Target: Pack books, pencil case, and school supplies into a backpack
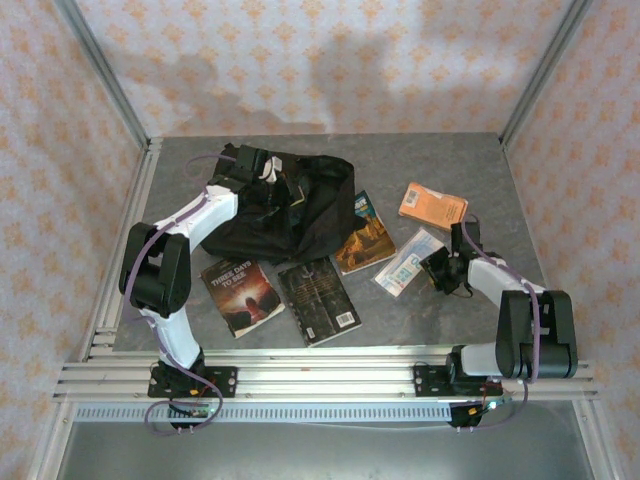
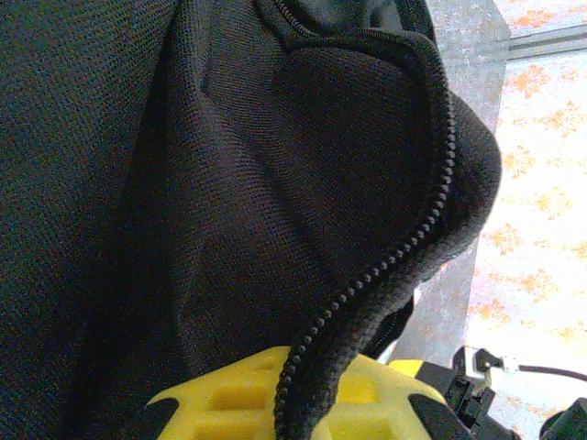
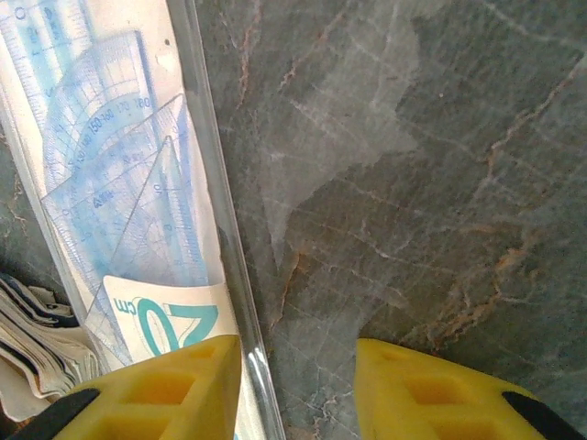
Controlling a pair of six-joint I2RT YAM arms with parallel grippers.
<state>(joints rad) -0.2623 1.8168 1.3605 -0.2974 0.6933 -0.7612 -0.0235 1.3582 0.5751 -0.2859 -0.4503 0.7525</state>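
Grey marbled table (image 1: 480,160). My left gripper (image 2: 312,403) pinches the backpack (image 2: 183,183) at its zip; right gripper (image 3: 298,385) spread, straddling the ruler packet (image 3: 138,211) edge.

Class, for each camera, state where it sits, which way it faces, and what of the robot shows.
Top external: above and behind the bases, facing down onto the table; left arm, right arm show.
Left wrist: pressed against the backpack; left gripper shut on its zip edge.
Right wrist: facing down at the clear packet; right gripper open.
Shared: top and right wrist see the clear packet.
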